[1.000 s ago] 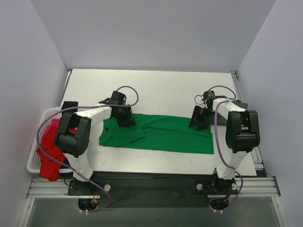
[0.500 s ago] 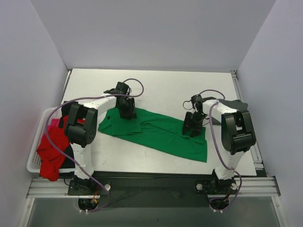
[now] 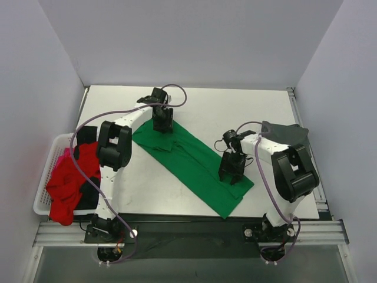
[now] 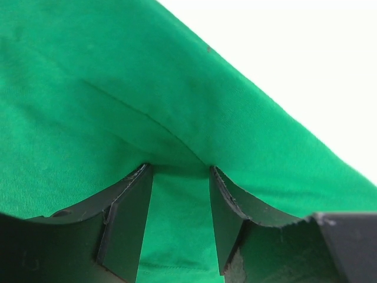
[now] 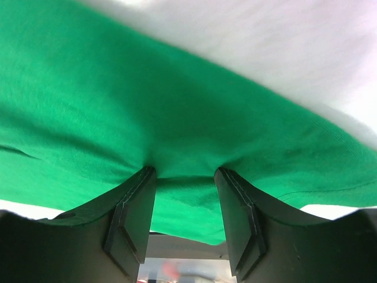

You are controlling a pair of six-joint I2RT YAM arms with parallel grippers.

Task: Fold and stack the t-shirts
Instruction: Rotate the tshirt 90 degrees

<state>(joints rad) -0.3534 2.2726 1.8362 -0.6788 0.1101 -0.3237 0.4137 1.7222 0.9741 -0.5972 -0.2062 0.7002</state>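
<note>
Your left claw (image 3: 162, 125) and right claw (image 3: 230, 172) each pinch a fold of the green t-shirt (image 3: 197, 162), which lies in a long diagonal band across the surface (image 3: 235, 112). Its folding looks only partway done. The red t-shirt (image 3: 63, 191) and others sit unfolded in the basket (image 3: 40, 203).

Top view looks down; wrist views hug green t-shirt (image 3: 194, 162).

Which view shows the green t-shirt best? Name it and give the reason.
Top external: the whole green t-shirt shows, a diagonal strip held by the left gripper and right gripper. Each wrist view shows only green cloth pinched between its jaws.
</note>
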